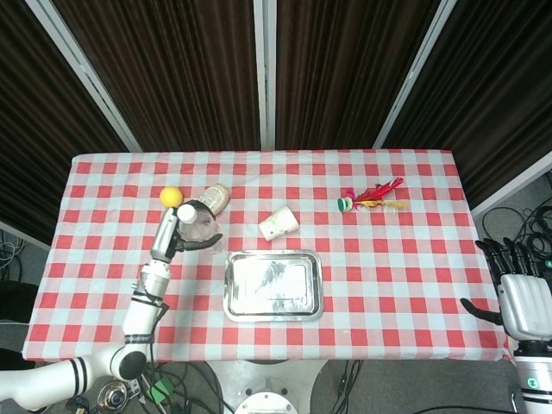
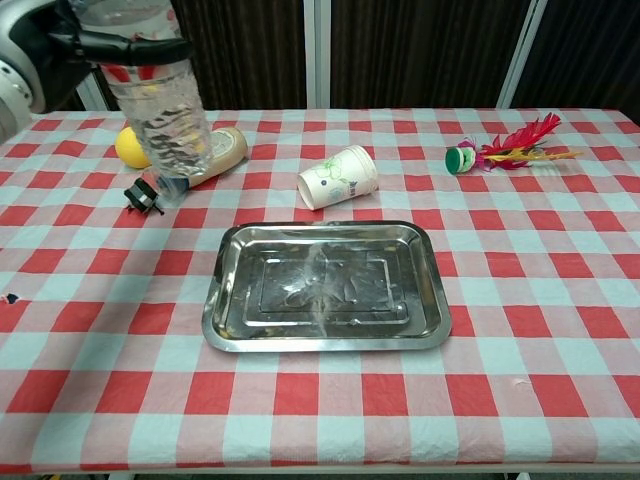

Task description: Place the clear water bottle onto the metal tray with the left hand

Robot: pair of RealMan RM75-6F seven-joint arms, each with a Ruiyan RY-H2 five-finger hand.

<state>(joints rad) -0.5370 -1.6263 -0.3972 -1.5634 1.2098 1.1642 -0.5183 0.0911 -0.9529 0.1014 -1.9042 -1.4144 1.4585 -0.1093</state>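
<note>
My left hand (image 1: 169, 239) grips the clear water bottle (image 1: 198, 226) near its top and holds it upright in the air, left of the metal tray (image 1: 235, 304). In the chest view the bottle (image 2: 160, 115) hangs at the upper left with the left hand (image 2: 55, 45) partly cut off by the frame edge. The bottle's base is above the cloth, over the items at the back left. The tray (image 2: 222, 318) lies bare in the middle of the table. My right hand (image 1: 525, 296) stays off the table's right edge, fingers apart, holding nothing.
Under and behind the bottle are a yellow ball (image 2: 130, 148), a tan bottle lying on its side (image 2: 218, 153) and a small black clip (image 2: 143, 196). A paper cup (image 2: 338, 177) lies tipped behind the tray. A red feathered shuttlecock (image 2: 505, 146) is at the back right.
</note>
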